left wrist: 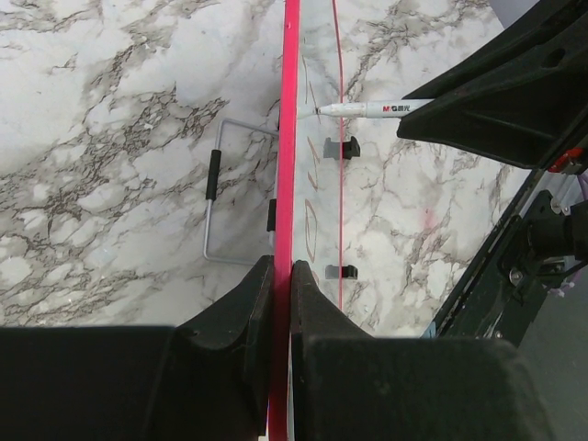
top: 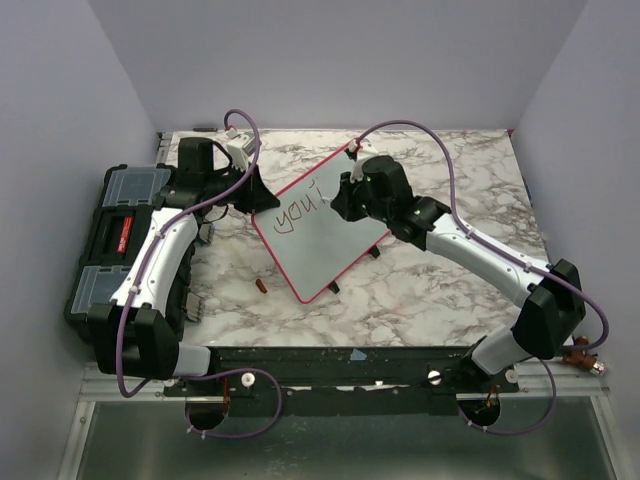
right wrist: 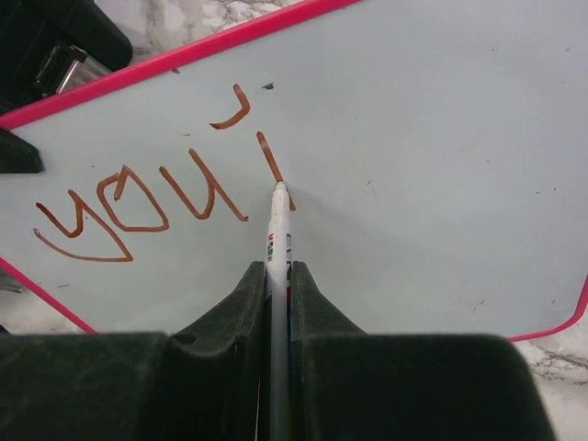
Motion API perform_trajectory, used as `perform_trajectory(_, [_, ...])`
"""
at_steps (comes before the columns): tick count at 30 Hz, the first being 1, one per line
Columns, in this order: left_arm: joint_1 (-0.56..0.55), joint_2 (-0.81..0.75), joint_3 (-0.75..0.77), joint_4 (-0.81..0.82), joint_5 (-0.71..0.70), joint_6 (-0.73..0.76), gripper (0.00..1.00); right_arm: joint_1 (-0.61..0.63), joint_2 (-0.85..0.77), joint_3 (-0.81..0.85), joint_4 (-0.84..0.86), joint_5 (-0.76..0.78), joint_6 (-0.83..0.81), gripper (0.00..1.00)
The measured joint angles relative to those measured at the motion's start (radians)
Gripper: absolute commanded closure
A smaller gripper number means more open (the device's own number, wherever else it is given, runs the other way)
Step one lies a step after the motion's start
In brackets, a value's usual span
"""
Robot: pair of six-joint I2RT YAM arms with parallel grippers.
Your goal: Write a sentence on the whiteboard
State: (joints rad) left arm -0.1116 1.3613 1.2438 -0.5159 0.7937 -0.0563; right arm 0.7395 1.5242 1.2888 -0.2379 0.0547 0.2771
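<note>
The whiteboard [top: 330,245] was held aslant above the table [top: 440,295], "you" written on it; left hand [top: 260,196] at its corner, right hand [top: 345,197] above the writing

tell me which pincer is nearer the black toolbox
Left. The left pincer grips the whiteboard edge nearest the toolbox; the right pincer, holding the marker, is across the board, farther off.

Soft, even, fairly bright light from above fills the overhead view, and shadows on the marble bench [top: 420,290] are faint and diffuse. The whiteboard [right wrist: 441,138] has a dull sheen; seen edge-on from the left wrist, it mirrors the marble. The marker [right wrist: 278,239] tip and strokes are sharp. The black foreground of both wrist views is dark and featureless.
</note>
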Motion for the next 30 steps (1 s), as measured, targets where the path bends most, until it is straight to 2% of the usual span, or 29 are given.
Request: perform_trajectory(30, [0.0,0.0,0.0,0.0,0.0,0.0,1.0,0.0,0.051,0.104,-0.015,0.091,-0.017,0.99])
